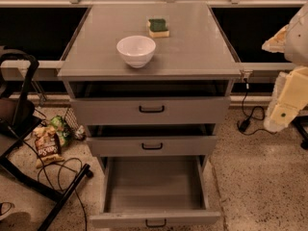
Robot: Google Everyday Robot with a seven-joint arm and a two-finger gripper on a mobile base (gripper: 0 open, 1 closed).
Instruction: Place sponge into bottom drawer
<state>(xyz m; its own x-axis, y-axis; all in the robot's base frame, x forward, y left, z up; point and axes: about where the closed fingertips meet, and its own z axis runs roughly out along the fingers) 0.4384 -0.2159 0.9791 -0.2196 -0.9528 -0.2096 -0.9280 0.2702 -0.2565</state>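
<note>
Sponge sits upper centre on the tabletop, untouched; the bottom drawer gapes open below, ready for it. The pincer hangs at the right edge, wide open.

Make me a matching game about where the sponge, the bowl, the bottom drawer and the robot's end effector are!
Things:
1. sponge
2. white bowl
3. bottom drawer
4. end effector

Places or states:
A. pulled out, nothing inside
B. at the right edge of the view, beside the cabinet, away from everything else
C. near the front of the cabinet top
D. near the back of the cabinet top

Pairs: 1-D, 2-C, 3-A, 4-B.
</note>
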